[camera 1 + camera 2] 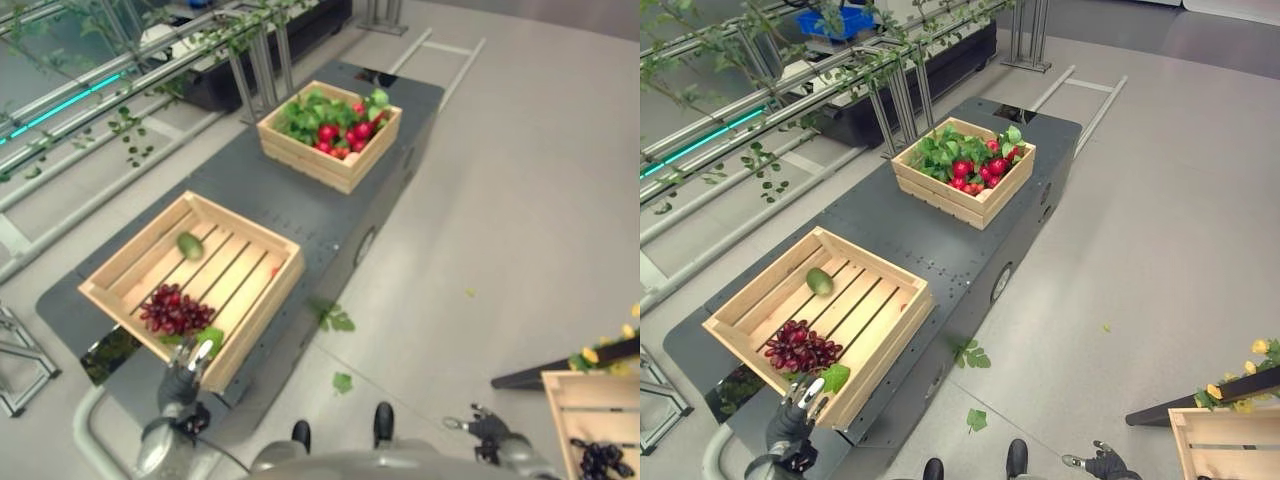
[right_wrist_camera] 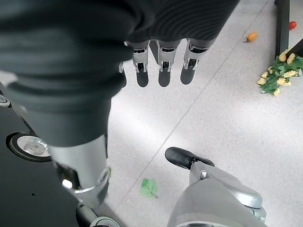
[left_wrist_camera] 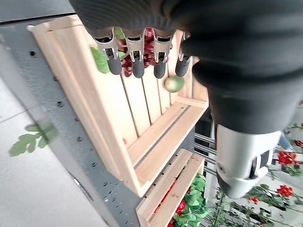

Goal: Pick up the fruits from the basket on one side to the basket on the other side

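Left hand at the near crate's rim, nothing held; a snag on the wall is the likely slip.

The dark surface carries a far crate packed with red fruit and greens near its far end, and a near crate at the near end holding a grape bunch, a green fruit and a green leaf. The left hand hovers at the near crate's near corner, fingers straight and empty; reaching in, it could catch the crate wall and drag the crate, or crush the grapes. The right hand hangs relaxed over the floor, empty.
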